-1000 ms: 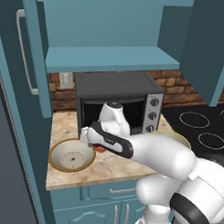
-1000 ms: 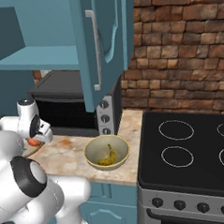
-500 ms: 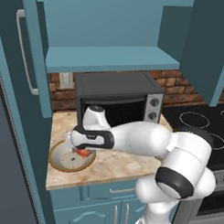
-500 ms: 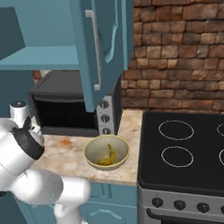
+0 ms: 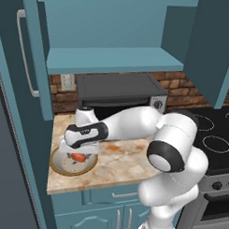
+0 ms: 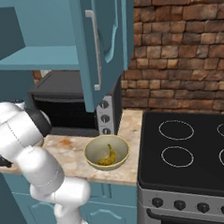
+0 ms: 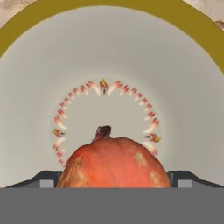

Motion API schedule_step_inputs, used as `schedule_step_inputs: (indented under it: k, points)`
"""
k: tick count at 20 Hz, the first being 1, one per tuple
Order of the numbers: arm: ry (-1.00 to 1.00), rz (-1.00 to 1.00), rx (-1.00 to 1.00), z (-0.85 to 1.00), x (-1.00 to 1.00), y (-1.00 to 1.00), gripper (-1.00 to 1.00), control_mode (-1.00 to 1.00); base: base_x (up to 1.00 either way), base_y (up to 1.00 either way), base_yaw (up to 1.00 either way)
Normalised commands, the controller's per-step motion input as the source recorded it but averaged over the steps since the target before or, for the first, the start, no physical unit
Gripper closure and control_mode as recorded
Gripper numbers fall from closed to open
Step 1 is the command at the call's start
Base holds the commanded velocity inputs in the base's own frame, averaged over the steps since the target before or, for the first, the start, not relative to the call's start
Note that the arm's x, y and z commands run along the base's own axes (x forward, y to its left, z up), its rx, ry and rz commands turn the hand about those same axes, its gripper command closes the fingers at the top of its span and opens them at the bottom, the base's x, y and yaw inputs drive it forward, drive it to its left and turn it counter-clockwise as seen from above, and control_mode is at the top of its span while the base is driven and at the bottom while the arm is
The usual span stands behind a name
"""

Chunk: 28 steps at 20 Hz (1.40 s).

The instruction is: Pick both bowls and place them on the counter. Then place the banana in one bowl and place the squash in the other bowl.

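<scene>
Gripper: hanging right over the shallow bowl (image 5: 71,161) at the left end of the counter (image 5: 119,158). Gripper (image 5: 78,151) jaws stand wide, one dark tip either side of the squash (image 7: 113,162) in the hand view. It's still held, not yet let go.

Squash: red-orange, stem up, held between the fingers above the bottom of the whitish bowl with the brown rim; from the left base view it hangs near the bowl's middle.

Step in hand: looks to me like the drop-off of the squash, pretty much the last bit of the task.

How to do it well: I'd centre and lower the squash into the bowl, then open the jaws and lift straight up, no sideways swing until the tips are above the rim. It's a round thing in a shallow dish, so any nudge could roll it or skid the bowl.

Other bowl: deeper tan bowl (image 6: 106,152) sits further right near the stove, banana (image 6: 107,156) already lying in it.

Surface: mottled beige stone, both bowls well apart on it.

Room: black toaster oven (image 5: 118,95) behind the arm, open teal cabinet shelf (image 5: 113,60) above, brick backsplash (image 6: 176,58), black stovetop (image 6: 191,151) to the right.
</scene>
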Motion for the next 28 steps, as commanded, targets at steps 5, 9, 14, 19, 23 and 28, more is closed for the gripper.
schedule_step_inputs:
  k: [5, 9, 14, 19, 23, 28]
  points:
    - [0.03, 0.0, -0.13, -0.17, 0.0, 0.06, 1.0, -1.0, 0.0, 0.0, 0.0]
    - [0.01, 0.0, -0.05, -0.14, 0.0, 0.04, 1.0, -1.0, 0.0, 0.0, 0.0]
    - [0.0, 0.0, 0.0, -0.13, 0.0, 0.0, 1.0, -1.0, 0.0, 0.0, 0.0]
    - [0.0, 0.0, 0.0, -0.16, 0.0, 0.0, -1.0, -1.0, 0.0, 0.0, 0.0]
    - [0.0, 0.0, 0.0, -0.1, 0.0, 0.0, -1.0, -1.0, 0.0, 0.0, 0.0]
    - [0.0, 0.0, 0.0, -0.02, 0.0, 0.0, -1.0, -1.0, 0.0, 0.0, 0.0]
